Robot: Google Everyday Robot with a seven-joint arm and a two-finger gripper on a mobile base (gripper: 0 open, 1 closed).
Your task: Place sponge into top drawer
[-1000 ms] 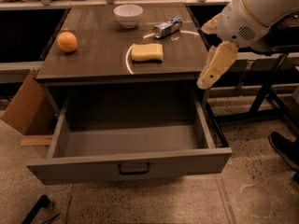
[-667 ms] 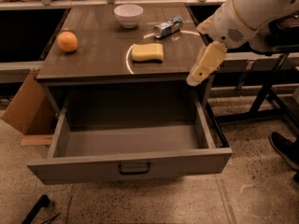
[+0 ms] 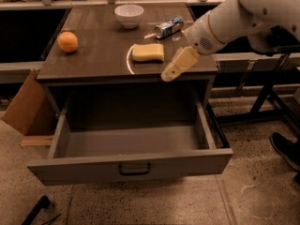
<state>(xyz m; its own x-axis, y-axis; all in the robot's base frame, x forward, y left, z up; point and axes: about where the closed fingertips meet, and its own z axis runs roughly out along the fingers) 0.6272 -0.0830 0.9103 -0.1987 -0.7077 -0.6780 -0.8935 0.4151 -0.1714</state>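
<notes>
Pale yellow sponge (image 3: pixel 148 52) sits near the table's (image 3: pixel 93 60) front edge, right of centre, with nothing holding it. The tool (image 3: pixel 169 74) has swung in from past the right edge and now hangs just beside it, so the pickup looks next. It's wide open. Top drawer (image 3: pixel 129 165) is pulled open and empty.
</notes>
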